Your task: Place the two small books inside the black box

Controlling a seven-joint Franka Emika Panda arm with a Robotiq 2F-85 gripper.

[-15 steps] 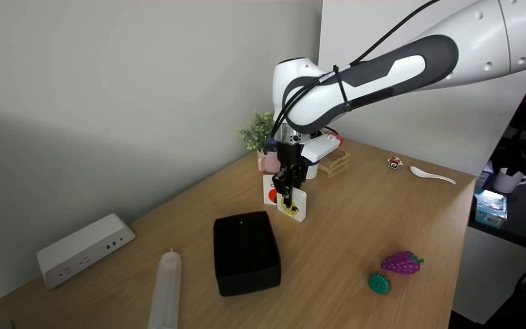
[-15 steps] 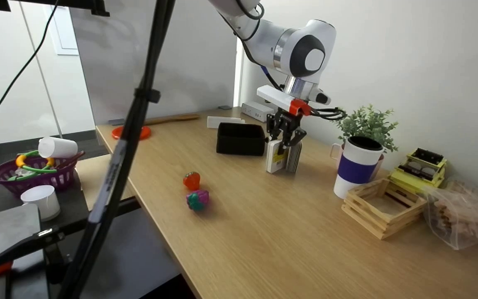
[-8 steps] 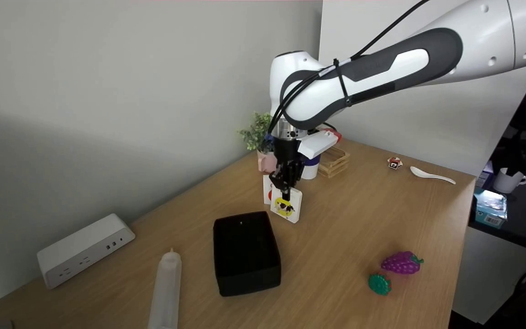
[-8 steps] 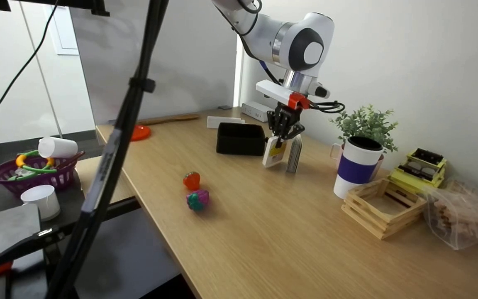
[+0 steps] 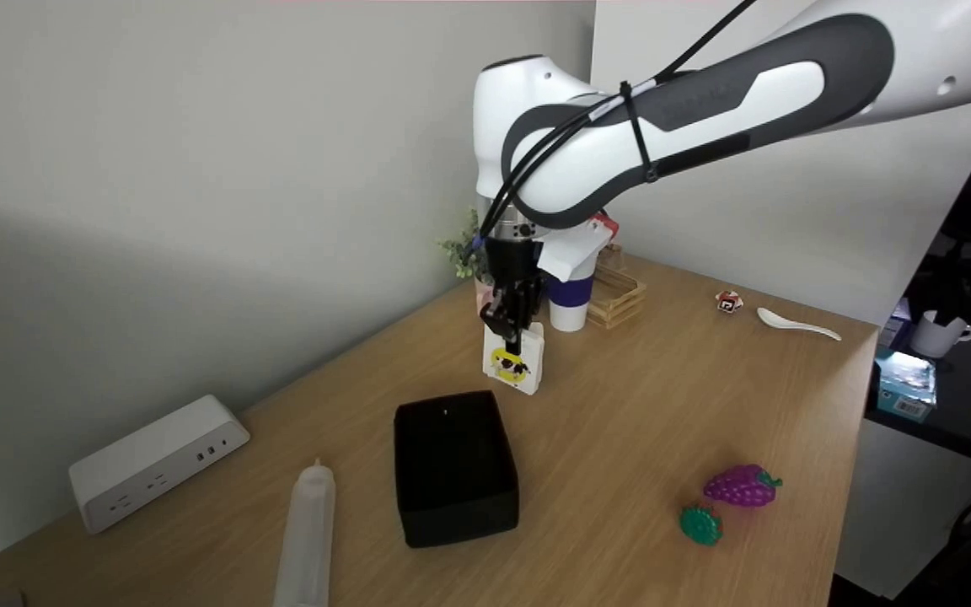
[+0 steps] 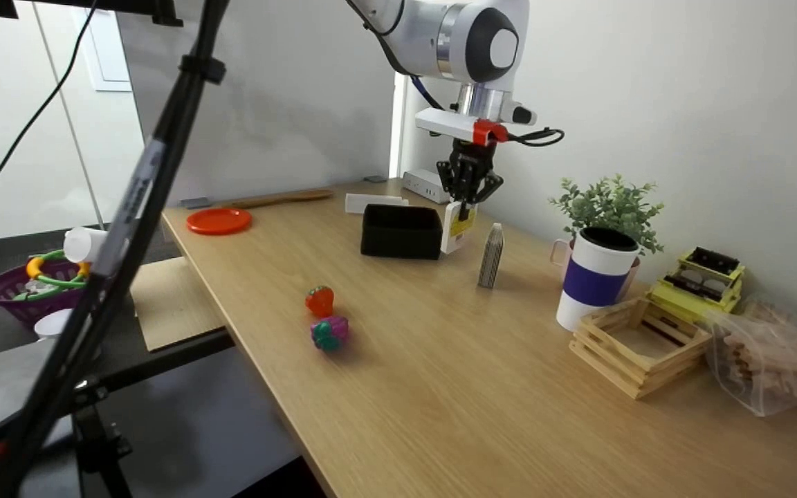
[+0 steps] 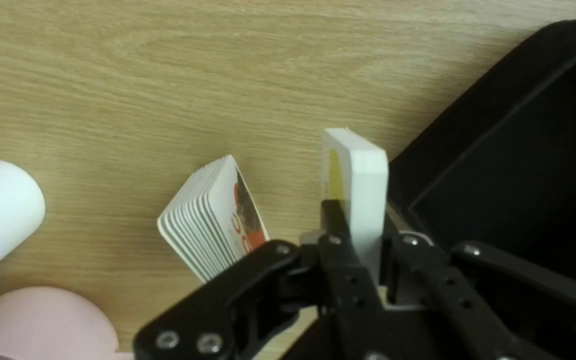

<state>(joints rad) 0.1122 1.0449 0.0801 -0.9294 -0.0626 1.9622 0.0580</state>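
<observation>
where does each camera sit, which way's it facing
In an exterior view: high, nearer the black box, facing the wooden crate; arm from upper right.
In an exterior view: nearer the crate, facing past the travel mug toward the box; arm from top.
Wrist view: on the arm, looking down at second book and box; pincer holding white book at bottom.
In both exterior views: box, crate, arm.

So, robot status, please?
End effector shut on cow book, outside black box. Other book standing on table. Only box's wall seems in the way.
</observation>
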